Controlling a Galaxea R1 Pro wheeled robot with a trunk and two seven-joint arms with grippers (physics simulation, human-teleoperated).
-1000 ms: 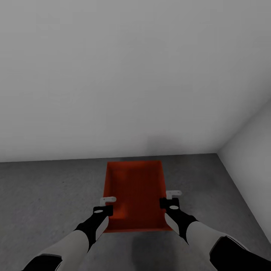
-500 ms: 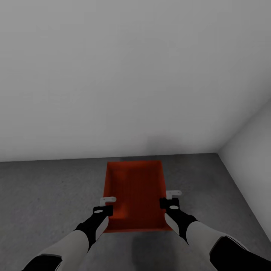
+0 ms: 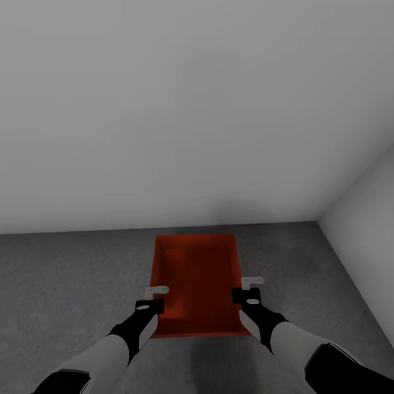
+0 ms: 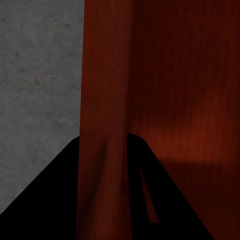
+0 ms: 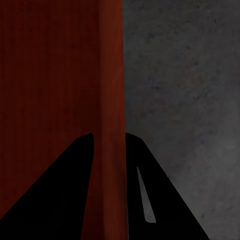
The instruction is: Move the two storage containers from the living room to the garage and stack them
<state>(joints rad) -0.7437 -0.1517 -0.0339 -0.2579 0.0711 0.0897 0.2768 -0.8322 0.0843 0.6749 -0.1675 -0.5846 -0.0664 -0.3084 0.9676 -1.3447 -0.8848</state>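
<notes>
An orange-red storage container (image 3: 197, 279) lies lengthwise in front of me over the dark grey concrete floor (image 3: 71, 284) of the garage, close to the back wall. My left gripper (image 3: 153, 298) is shut on its left side wall (image 4: 105, 100), and my right gripper (image 3: 246, 293) is shut on its right side wall (image 5: 111, 75). In each wrist view the thin wall runs between the two dark fingers. A faint second outline shows inside the box's far end; I cannot tell whether it is the other container underneath.
A pale grey wall (image 3: 164, 109) rises just beyond the box, and a second wall (image 3: 366, 230) meets it at the right corner. Bare concrete (image 5: 185, 100) spreads to both sides of the box.
Arms and box hold the same place. A faint inner outline now shows at the box's far end.
</notes>
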